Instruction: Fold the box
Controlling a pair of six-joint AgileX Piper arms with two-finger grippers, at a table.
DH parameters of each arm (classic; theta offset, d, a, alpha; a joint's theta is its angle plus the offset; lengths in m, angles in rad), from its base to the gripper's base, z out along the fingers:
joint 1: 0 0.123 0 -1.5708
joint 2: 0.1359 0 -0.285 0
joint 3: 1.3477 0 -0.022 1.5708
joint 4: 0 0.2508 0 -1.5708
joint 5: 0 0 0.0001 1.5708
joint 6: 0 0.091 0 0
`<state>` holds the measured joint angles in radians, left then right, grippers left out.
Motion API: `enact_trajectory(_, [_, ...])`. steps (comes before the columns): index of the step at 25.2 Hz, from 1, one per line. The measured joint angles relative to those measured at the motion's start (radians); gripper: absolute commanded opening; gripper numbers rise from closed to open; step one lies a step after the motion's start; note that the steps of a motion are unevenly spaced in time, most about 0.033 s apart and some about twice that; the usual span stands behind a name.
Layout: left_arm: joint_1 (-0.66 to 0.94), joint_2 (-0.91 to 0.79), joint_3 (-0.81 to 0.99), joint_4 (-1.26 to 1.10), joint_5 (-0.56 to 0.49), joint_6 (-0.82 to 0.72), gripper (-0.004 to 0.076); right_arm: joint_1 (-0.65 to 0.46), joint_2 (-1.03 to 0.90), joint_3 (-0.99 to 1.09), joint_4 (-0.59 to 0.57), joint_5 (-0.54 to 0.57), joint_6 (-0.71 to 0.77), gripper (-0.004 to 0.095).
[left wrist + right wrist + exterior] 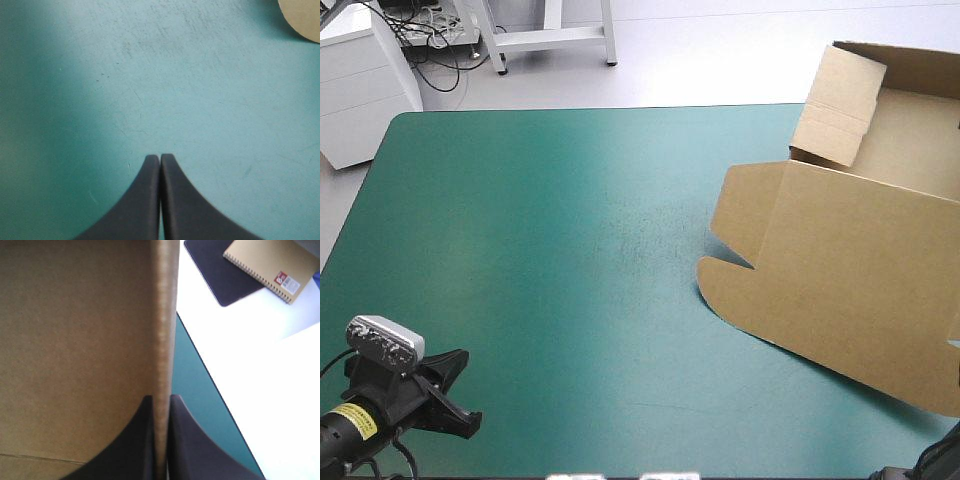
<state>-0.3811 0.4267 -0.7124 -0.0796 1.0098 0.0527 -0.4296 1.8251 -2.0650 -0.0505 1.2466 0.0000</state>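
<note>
high: above-behind, forward-down | wrists: close, downward | shared: box (860, 270), teal-green cover (540, 260)

Lab-like office: drawer cabinet (360, 90), floor cables (435, 45), spiral notebook (267, 265).

I record the teal-green bench (540, 260), its surface faintly scuffed near the middle; the brown box (860, 270) rests on its right side, one wall raised.

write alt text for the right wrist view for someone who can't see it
The right gripper, with its two black fingers, is shut on an edge of the brown cardboard box, whose board fills the space to one side of them. On the other side lies a strip of teal-green cover, and past its edge a tan spiral-bound notebook on a dark mat.
</note>
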Motion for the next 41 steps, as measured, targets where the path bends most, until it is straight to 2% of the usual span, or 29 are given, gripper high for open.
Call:
enact_trajectory(8, [0.0, 0.0, 0.0, 0.003, 0.054, 0.0, -0.0032, -0.054, 0.196, 0.009, 0.001, 0.0, -0.032, -0.0023])
enact_trajectory(14, [0.0, 0.0, 0.0, 0.005, 0.102, 0.0, -0.0032, -0.062, 0.275, 0.009, 0.041, -0.003, -0.07, 0.0031])
enact_trajectory(17, [0.0, 0.0, 0.0, 0.019, 0.107, 0.0, -0.0032, -0.062, 0.279, 0.009, 0.076, -0.006, -0.095, 0.0193])
enact_trajectory(19, [0.0, 0.0, 0.0, 0.024, 0.108, 0.0, -0.0032, -0.062, 0.279, 0.009, 0.094, -0.006, -0.107, 0.0355])
enact_trajectory(22, [0.0, 0.0, 0.0, 0.027, 0.104, 0.0, -0.0032, -0.062, 0.279, 0.009, 0.105, -0.006, -0.116, 0.065])
enact_trajectory(24, [0.0, 0.0, 0.0, 0.027, 0.099, 0.0, -0.0032, -0.062, 0.279, 0.009, 0.102, -0.006, -0.118, 0.0767])
enact_trajectory(26, [0.0, 0.0, 0.0, 0.028, 0.095, 0.0, -0.0032, -0.062, 0.279, 0.009, 0.095, -0.006, -0.121, 0.0802])
enact_trajectory(28, [0.0, 0.0, 0.0, 0.036, 0.089, 0.0, -0.0032, -0.062, 0.259, 0.009, 0.081, -0.006, -0.121, 0.0797])
enact_trajectory(30, [0.0, 0.0, 0.0, 0.039, 0.087, 0.0, -0.0032, -0.062, 0.213, 0.009, 0.071, -0.006, -0.12, 0.0733])
enact_trajectory(32, [0.0, 0.0, 0.0, 0.041, 0.087, 0.0, -0.0032, -0.062, 0.14, 0.009, 0.082, -0.004, -0.11, 0.0506])
enact_trajectory(33, [0.0, 0.0, 0.0, 0.042, 0.087, 0.0, -0.0032, -0.062, 0.108, 0.009, 0.09, -0.003, -0.11, 0.028])
enact_trajectory(34, [0.0, 0.0, 0.0, 0.045, 0.085, 0.0, -0.0032, -0.062, 0.042, 0.009, 0.107, -0.002, -0.11, 0.0183])
enact_trajectory(35, [0.0, 0.0, 0.0, 0.046, 0.084, 0.0, -0.0032, -0.062, 0.015, 0.009, 0.115, -0.001, -0.11, -0.0023])
enact_trajectory(38, [0.0, 0.0, 0.0, 0.047, 0.082, 0.0, -0.0032, -0.062, -0.153, 0.025, 0.211, -0.001, -0.133, -0.0004])
enact_trajectory(41, [0.0, 0.0, 0.0, 0.049, 0.072, 0.0, -0.0032, -0.062, -0.314, 0.166, 0.393, -0.001, -0.205, -0.0004])
